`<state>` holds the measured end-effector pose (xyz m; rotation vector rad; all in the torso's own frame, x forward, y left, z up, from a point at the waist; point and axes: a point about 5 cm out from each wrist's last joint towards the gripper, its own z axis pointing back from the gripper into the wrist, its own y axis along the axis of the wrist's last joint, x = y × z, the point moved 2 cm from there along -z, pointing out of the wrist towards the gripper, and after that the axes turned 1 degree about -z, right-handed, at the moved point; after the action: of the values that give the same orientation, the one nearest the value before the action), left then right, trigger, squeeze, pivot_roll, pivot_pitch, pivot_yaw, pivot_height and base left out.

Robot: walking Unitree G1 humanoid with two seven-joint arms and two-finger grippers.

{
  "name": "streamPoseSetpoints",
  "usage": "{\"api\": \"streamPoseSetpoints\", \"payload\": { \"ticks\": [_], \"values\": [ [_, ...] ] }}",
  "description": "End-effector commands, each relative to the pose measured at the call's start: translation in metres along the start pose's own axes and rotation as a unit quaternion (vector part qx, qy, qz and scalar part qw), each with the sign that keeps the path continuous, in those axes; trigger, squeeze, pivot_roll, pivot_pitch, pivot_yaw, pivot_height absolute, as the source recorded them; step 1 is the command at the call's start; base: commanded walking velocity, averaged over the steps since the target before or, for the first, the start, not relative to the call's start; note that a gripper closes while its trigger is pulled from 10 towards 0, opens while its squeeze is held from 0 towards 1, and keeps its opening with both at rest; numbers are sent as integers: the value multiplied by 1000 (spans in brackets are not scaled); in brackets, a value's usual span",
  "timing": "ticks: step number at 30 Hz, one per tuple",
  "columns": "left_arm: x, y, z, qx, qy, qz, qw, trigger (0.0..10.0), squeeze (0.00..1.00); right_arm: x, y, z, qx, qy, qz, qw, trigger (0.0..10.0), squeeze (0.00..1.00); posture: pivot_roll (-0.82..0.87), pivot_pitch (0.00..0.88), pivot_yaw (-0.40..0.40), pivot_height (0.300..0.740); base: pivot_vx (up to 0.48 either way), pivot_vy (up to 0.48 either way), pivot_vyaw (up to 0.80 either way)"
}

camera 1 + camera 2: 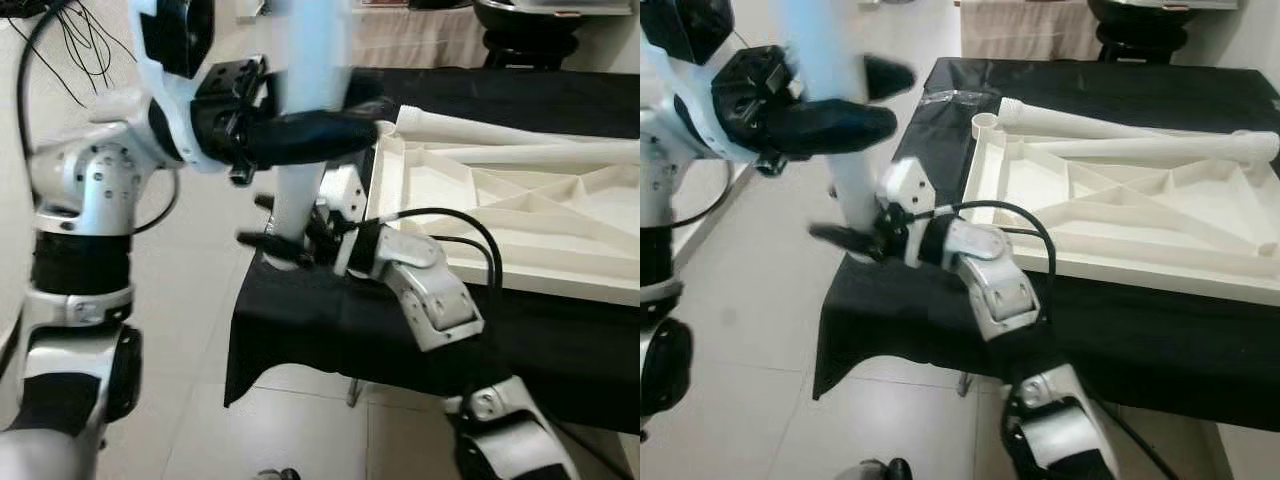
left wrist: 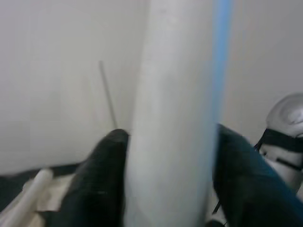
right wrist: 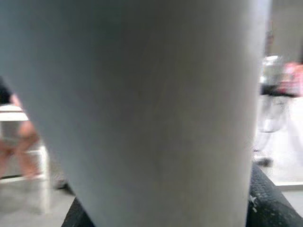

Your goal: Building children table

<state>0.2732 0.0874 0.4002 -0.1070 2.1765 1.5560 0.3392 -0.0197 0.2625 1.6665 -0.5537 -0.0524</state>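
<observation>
No brand, label or writing can be read on any part.

Nearest, the right gripper point(image 1: 290, 243) reaches in from the right, just off the near left corner of the black-draped table point(image 1: 420, 340). Its two black fingers are clamped on the lower part of a white table leg point(image 1: 295, 205), one finger on each side. The right wrist view has the leg's pale tube pressed close between dark finger pads point(image 3: 265, 203), with a blurred person point(image 3: 19, 137) far behind.

The leg stands upright, held in the air beside the table's left edge, over the light tiled floor point(image 1: 200, 300). Higher up, the left gripper point(image 1: 320, 120) is clamped on the same leg, its long black fingers pointing right and wrapping the tube. In the left wrist view the fingers point(image 2: 99, 184) sit on both sides of the white tube, which has a pale blue stripe along one edge. The leg is plain, round and smooth, blurred at its upper end.

Farther right, the white tabletop point(image 1: 1140, 215) lies upside down on the black cloth, its ribbed underside showing diagonal struts and a round socket point(image 1: 985, 122) at the far left corner. Two more white legs point(image 1: 1110, 128) lie across its far edge, touching it.

Beyond the table stands a beige cloth-covered surface point(image 1: 1020, 30).
</observation>
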Motion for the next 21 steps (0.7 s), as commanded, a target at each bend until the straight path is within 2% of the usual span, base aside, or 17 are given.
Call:
{"api": "streamPoseSetpoints", "payload": {
  "ticks": [1, 3, 5, 6, 7, 8, 10, 11, 12, 14, 16, 17, 18, 19, 20, 21],
  "values": [
    [1, -18, -17, -3, -22, 35, 999, 10000, 1000, 5, 6, -12, -9, -31, 6, 999, 0, 0, 0, 113, 62, 740, 0, 0, 0],
    [-8, -15, -7, 6, 39, 24, 999, 10000, 1000, 15, 0, -8, -24, -71, 3, 997, 0, 0, 1, 116, 61, 740, 0, 0, 0],
    [-13, -15, 8, 9, 120, 1, 993, 10000, 1000, 25, -5, -2, -35, -105, 0, 994, 0, 0, 9, 126, 58, 740, 0, 0, 0],
    [-13, -15, 8, 9, 120, 1, 993, 10000, 1000, 25, -5, -2, -35, -105, 0, 994, 0, 0, 9, 126, 58, 740, 0, 0, 0],
    [-16, -13, 14, 12, 154, -11, 988, 10000, 1000, 28, -7, 0, -38, -116, -3, 992, 0, 0, 10, 127, 58, 740, 0, 0, 0],
    [-16, -13, 14, 12, 154, -11, 988, 10000, 1000, 28, -7, 0, -38, -116, -3, 992, 0, 0, 10, 127, 58, 740, 0, 0, 0],
    [-23, 0, 34, 25, 256, -49, 965, 10000, 1000, 36, -14, 7, -53, -151, -7, 987, 0, 0, 22, 138, 49, 740, 0, 0, 0],
    [-23, 0, 34, 25, 256, -49, 965, 10000, 1000, 36, -14, 7, -53, -151, -7, 987, 0, 0, 22, 138, 49, 740, 0, 0, 0],
    [-27, 9, 54, 27, 335, -77, 939, 10000, 1000, 43, -19, 11, -65, -181, -8, 981, 0, 0, 28, 145, 45, 740, 0, 0, 0],
    [-27, 9, 54, 27, 335, -77, 939, 10000, 1000, 43, -19, 11, -65, -181, -8, 981, 0, 0, 28, 145, 45, 740, 0, 0, 0],
    [-29, 11, 74, 3, 410, -100, 907, 10000, 1000, 52, -25, 16, -73, -223, -14, 972, 0, 0, 43, 158, 41, 740, 0, 0, 0],
    [-26, 6, 86, -30, 450, -117, 885, 10000, 1000, 56, -28, 19, -79, -245, -16, 966, 0, 0, 52, 172, 37, 740, 0, 0, 0],
    [-24, 2, 92, -54, 471, -128, 871, 10000, 1000, 59, -30, 21, -83, -257, -17, 963, 0, 0, 52, 172, 37, 740, 0, 0, 0],
    [-24, 2, 92, -54, 471, -128, 871, 10000, 1000, 59, -30, 21, -83, -257, -17, 963, 0, 0, 52, 172, 37, 740, 0, 0, 0],
    [-15, -9, 108, -76, 515, -122, 845, 10000, 871, 67, -34, 26, -93, -293, -19, 952, 0, 0, 67, 201, 33, 740, 0, 0, 0],
    [-15, -9, 108, -76, 515, -122, 845, 10000, 871, 67, -34, 26, -93, -293, -19, 952, 0, 0, 67, 201, 33, 740, 0, 0, 0]
  ]
}}
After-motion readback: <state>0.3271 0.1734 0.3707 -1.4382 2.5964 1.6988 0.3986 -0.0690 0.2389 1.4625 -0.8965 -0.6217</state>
